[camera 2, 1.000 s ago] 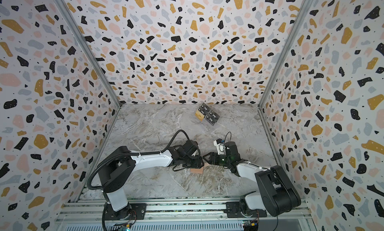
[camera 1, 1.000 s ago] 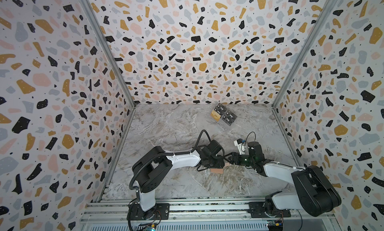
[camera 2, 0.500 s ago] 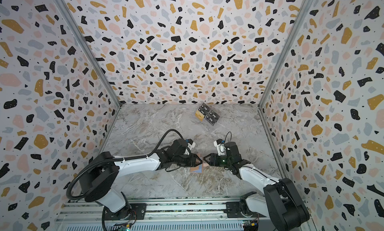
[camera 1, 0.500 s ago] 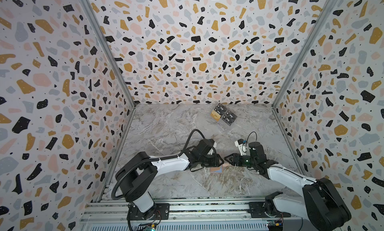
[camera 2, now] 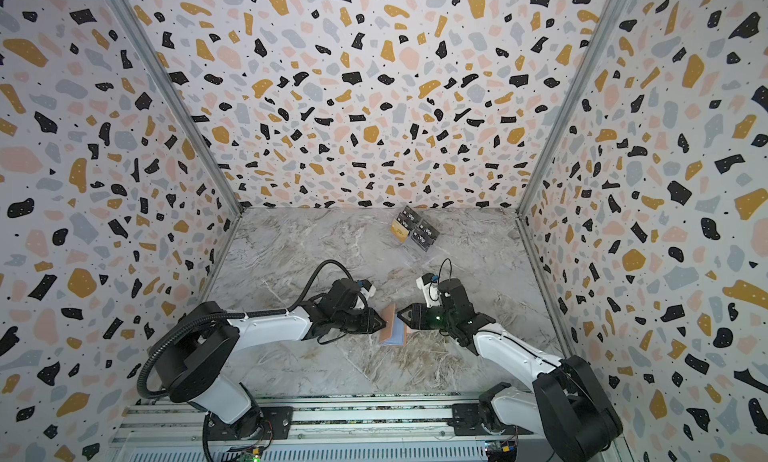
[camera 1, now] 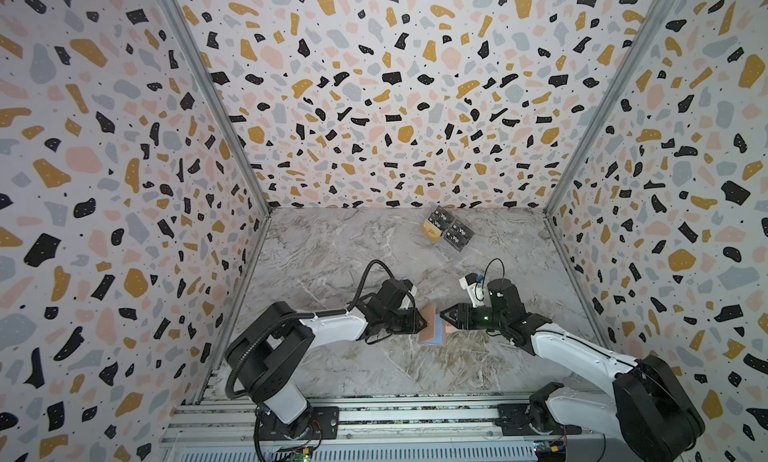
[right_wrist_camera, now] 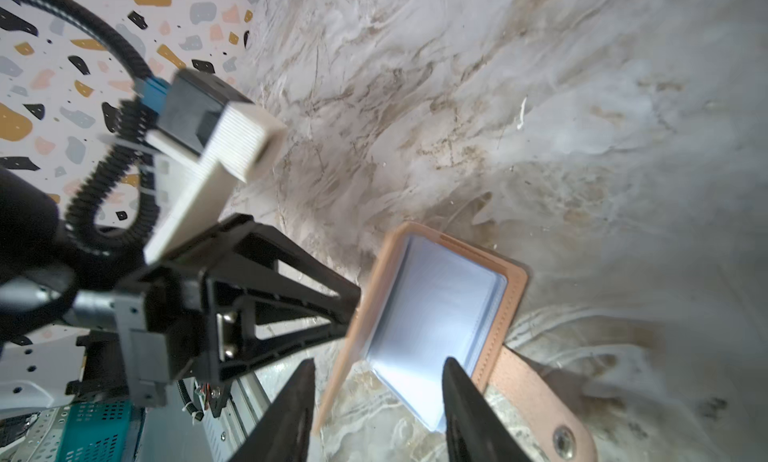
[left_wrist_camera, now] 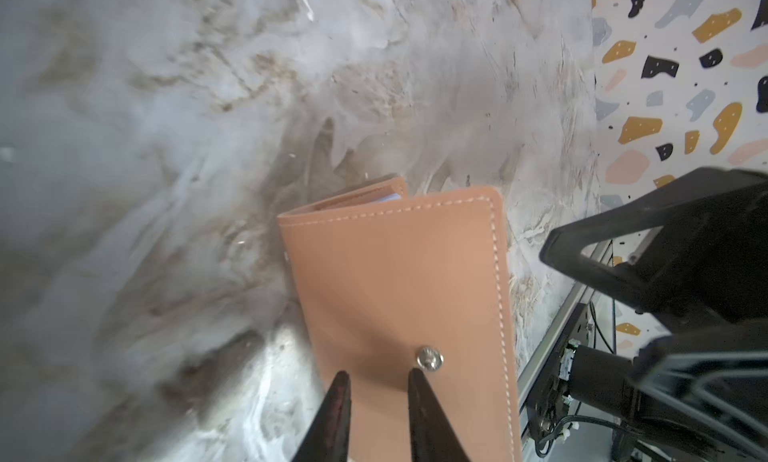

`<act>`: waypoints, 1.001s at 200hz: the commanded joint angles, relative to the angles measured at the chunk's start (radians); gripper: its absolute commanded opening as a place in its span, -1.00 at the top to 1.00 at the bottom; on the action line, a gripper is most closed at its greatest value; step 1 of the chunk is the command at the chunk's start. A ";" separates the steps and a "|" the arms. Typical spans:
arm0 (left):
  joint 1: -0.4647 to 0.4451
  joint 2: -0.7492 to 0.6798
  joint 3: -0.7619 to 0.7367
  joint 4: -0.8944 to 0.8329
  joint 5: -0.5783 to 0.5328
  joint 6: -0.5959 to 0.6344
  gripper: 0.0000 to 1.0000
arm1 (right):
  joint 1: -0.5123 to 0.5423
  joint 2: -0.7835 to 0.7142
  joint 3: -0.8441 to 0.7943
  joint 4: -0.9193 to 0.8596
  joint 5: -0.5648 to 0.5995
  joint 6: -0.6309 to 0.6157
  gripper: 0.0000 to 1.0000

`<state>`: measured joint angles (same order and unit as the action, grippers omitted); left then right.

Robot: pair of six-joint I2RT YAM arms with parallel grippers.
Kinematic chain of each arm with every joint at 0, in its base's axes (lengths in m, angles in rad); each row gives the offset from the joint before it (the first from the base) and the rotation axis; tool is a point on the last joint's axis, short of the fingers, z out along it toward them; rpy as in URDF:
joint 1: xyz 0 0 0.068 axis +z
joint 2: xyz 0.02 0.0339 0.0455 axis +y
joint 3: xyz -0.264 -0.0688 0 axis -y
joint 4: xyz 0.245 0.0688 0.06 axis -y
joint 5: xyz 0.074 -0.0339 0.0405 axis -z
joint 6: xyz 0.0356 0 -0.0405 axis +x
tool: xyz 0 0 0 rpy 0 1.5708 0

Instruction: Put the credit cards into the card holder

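we see the card holder [left_wrist_camera: 395, 281] in tan-pink with pale stitching and a silver snap [left_wrist_camera: 430, 359], its inner sleeves [right_wrist_camera: 432, 314] pale blue. the credit cards [camera 1: 457, 236] are mostly black with white lettering, one gold. the counter [camera 1: 332, 248] is grey veined marble; the walls [camera 1: 374, 106] are white terrazzo flecked black, mustard, pink and grey. the left hand [left_wrist_camera: 378, 374] and right hand [right_wrist_camera: 380, 361] are black.

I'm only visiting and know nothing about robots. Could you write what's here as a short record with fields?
table: grey marbled
card holder: open in the middle, one cover raised, blue sleeves showing
credit cards: clustered near the back wall, far from the holder
left tool: jaws slightly apart, at the raised cover's outside
right tool: jaws open, at the sleeves' edge
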<state>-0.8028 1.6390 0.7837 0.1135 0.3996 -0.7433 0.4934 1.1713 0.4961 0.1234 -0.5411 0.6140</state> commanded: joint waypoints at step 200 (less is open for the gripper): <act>-0.080 0.029 0.089 -0.118 -0.184 -0.033 0.57 | 0.027 0.283 -0.031 0.053 0.018 -0.051 0.73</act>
<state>-0.9081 1.7401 0.9009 0.0380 0.2508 -0.8009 0.5167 1.4391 0.4664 0.1955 -0.5640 0.5789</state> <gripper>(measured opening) 0.211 0.142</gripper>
